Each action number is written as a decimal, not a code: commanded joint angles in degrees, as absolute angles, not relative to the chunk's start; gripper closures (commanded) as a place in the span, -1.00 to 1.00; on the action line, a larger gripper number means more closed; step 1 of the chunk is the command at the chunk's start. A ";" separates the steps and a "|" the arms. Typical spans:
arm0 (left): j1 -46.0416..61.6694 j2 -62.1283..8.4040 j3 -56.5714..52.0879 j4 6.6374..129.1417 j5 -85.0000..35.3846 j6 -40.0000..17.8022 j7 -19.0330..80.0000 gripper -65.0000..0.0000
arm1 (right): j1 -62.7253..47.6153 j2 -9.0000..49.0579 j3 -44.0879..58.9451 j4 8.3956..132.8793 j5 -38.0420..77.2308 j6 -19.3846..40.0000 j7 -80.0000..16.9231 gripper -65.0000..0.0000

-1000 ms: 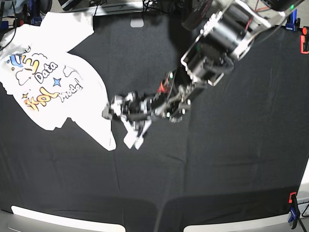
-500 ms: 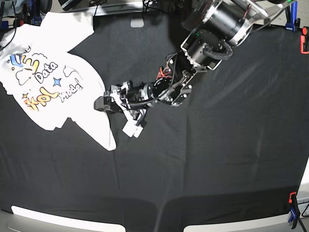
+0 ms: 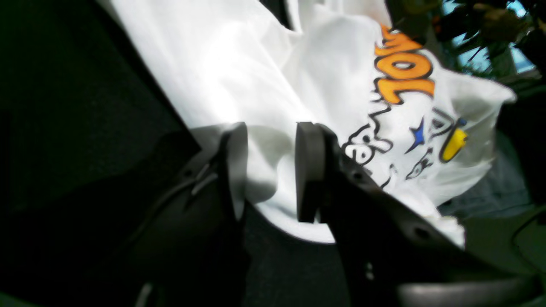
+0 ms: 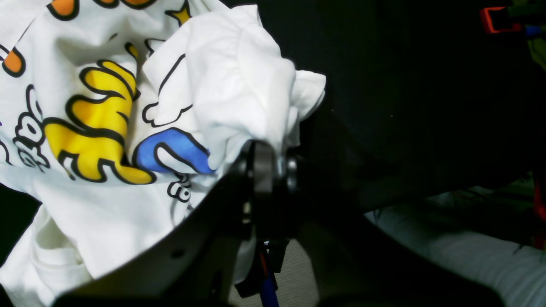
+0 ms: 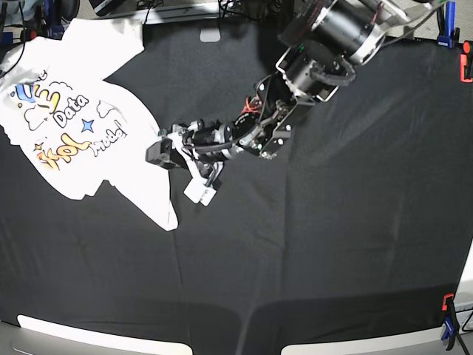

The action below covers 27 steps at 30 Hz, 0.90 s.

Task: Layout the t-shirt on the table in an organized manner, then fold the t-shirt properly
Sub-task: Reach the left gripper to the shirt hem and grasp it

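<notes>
Fabric is the whole story here: the t-shirt (image 5: 89, 140) lies print-up toward ten o'clock on the table (image 5: 332, 244), bunched and skewed rather than spread, one sleeve trailing out toward the centre.

The left gripper (image 3: 271, 170) reaches in low from the two o'clock side, jaws part-way apart and straddling the shirt's curved white edge. Cloth sits between the fingers (image 3: 309, 170), but they are not visibly clamped on it — probably lining up for a pinch that would let the arm draw that side out flat. In the base view, the same gripper (image 5: 164, 152) sits right at the shirt's three o'clock border.

The right gripper (image 4: 273, 170) is pinched tight on a gathered wad of white cloth beside the blue and yellow lettering, seen only by its own wrist camera; in the base view it is out of frame, past the nine o'clock edge. Held that way it likely anchors the far side, so a pull from the left arm would stretch the shirt instead of dragging it.

Around the rim are a red clamp (image 5: 465, 65) at two o'clock and another clamp (image 5: 448, 325) at four o'clock, well apart from the work. Nothing blocks the open black cloth at the centre — the main nuisance, I judge, is the shirt's own folds, which may hide a second layer.
</notes>
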State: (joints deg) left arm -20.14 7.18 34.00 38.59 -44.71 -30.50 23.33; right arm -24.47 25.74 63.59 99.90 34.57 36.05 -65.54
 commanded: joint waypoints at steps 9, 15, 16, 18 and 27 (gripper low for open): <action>-24.03 8.51 34.22 41.17 -48.34 -23.70 31.90 0.46 | -24.47 27.16 64.12 100.88 35.18 36.05 -64.55 1.00; -23.88 8.51 34.22 48.18 -37.85 -19.88 39.81 0.46 | -24.45 27.16 64.12 100.88 35.20 36.05 -64.51 1.00; -23.81 8.51 34.22 50.00 -37.50 -19.88 40.42 0.46 | -24.47 27.16 64.12 100.88 35.20 36.05 -64.45 1.00; -23.83 8.51 34.22 53.74 -37.50 -19.88 41.21 0.46 | -24.47 27.16 64.10 100.88 35.22 36.05 -63.96 1.00; -23.88 8.51 34.22 66.92 -37.50 -19.86 45.63 0.46 | -24.47 27.38 64.12 100.88 38.61 36.16 -63.46 1.00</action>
State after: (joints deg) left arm -22.55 7.18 34.37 65.73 -36.38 -19.49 46.61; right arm -24.58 25.87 63.59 99.90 38.28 36.07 -64.62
